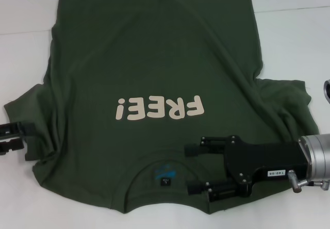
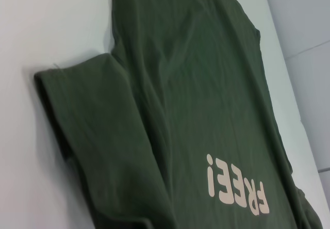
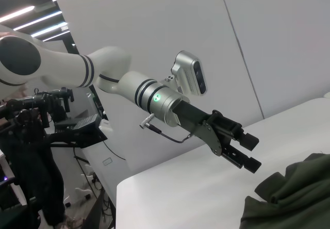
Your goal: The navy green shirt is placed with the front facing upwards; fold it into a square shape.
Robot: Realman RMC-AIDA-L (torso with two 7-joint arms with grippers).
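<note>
The navy green shirt (image 1: pixel 154 59) lies front up on the white table, its collar (image 1: pixel 165 175) nearest me and cream "FREE!" lettering (image 1: pixel 160 108) across the chest. Blue print and a black label show inside the collar. My right gripper (image 1: pixel 195 168) hovers open over the shoulder area just right of the collar, one finger on each side of the neckline seam. My left gripper (image 1: pixel 11 137) sits at the far left beside the sleeve (image 1: pixel 31 110); the right wrist view shows this left gripper (image 3: pixel 250 152) open above the table, holding nothing. The left wrist view shows the sleeve (image 2: pixel 87 115) and the lettering (image 2: pixel 237 187).
White table (image 1: pixel 26 59) surrounds the shirt on both sides. A dark rounded object (image 1: pixel 326 91) peeks in at the right edge. The right sleeve (image 1: pixel 289 97) is rumpled. Lab stands and cables (image 3: pixel 41 136) lie beyond the table's left end.
</note>
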